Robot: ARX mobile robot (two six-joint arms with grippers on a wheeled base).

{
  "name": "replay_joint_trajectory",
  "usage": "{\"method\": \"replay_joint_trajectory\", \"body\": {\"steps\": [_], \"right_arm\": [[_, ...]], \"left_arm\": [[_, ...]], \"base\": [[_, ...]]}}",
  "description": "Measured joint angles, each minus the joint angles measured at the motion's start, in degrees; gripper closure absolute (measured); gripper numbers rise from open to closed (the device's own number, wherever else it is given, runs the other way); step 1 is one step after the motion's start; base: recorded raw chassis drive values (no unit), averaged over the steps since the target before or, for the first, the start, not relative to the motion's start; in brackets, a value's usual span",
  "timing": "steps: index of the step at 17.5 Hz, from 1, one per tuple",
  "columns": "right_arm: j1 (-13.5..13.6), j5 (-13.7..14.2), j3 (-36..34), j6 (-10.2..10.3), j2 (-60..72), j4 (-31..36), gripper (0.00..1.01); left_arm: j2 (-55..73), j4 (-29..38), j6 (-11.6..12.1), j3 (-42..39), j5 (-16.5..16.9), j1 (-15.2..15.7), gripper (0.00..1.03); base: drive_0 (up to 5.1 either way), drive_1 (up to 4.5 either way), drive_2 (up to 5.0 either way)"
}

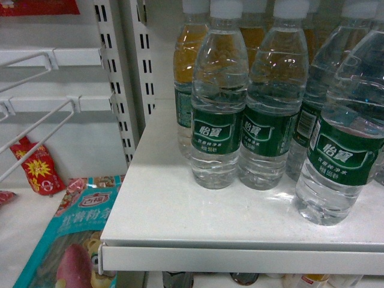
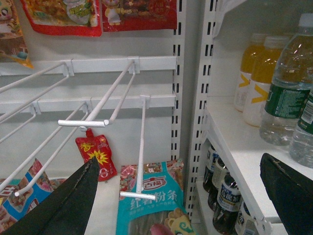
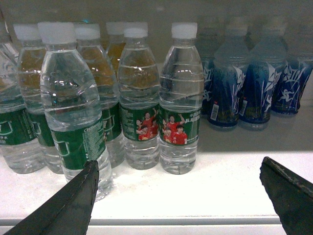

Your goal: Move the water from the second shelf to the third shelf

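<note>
Clear ribbed water (image 3: 180,100), white cap, green label, near shelf (image 3: 195,196) edge, open room right, both end effectors released, possibly short of it.

Left gripper (image 2: 181,196): jaws spread wide, dark fingers at 7 and 4 o'clock of left wrist view, nothing between. Right gripper (image 3: 181,196): jaws likewise wide apart, fingers at 7 and 4 o'clock, holding nothing. Neither arm visible in head view.

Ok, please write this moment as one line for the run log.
stage: approach | right tool: open, facing water bottles on shelf, none held | left tool: open, empty, beside shelf | water moved: no
</note>
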Motion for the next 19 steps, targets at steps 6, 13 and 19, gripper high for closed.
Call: {"method": "replay_joint_trajectory", "body": {"steps": [6, 13, 19], "right_arm": [[0.0, 0.0, 0.0, 0.0, 0.0, 0.2, 0.03], [0.0, 0.0, 0.0, 0.0, 0.0, 0.0, 0.03], [0.0, 0.0, 0.0, 0.0, 0.0, 0.1, 0.03]], "left_arm": [[0.0, 0.1, 0.0, 0.0, 0.0, 0.0, 0.05], [0.0, 0.0, 0.0, 0.0, 0.0, 0.0, 0.05], [0.0, 0.0, 0.0, 0.0, 0.0, 0.0, 0.05]], "base": [[0.0, 0.00, 0.0], [0.0, 0.00, 0.0], [0.0, 0.00, 0.0]]}}
